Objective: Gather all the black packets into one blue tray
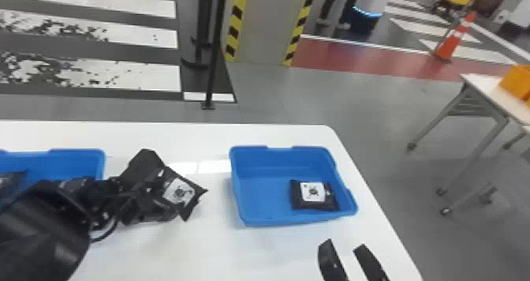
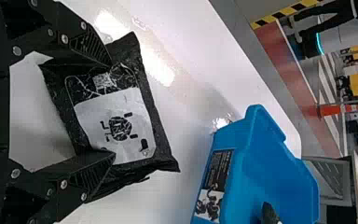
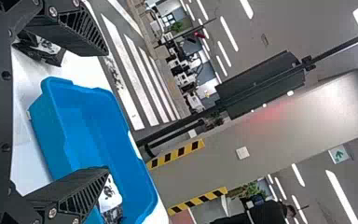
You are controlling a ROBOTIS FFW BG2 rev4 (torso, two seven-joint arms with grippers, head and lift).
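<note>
Between two blue plastic trays [image 1: 264, 189], the black left gripper [image 1: 162, 189] was closing on a flat black packet [image 1: 182, 192]; near right, the black right gripper [image 1: 343, 245] gaped!

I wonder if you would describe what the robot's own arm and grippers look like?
The left arm is black, with a bulky, rounded, slightly glossy housing and a thin black cable looping beneath it. The left gripper has two black, tapering fingers with slanted ribs near the tips and silvery screws. The right gripper matches: black, ribbed and screwed together.
</note>
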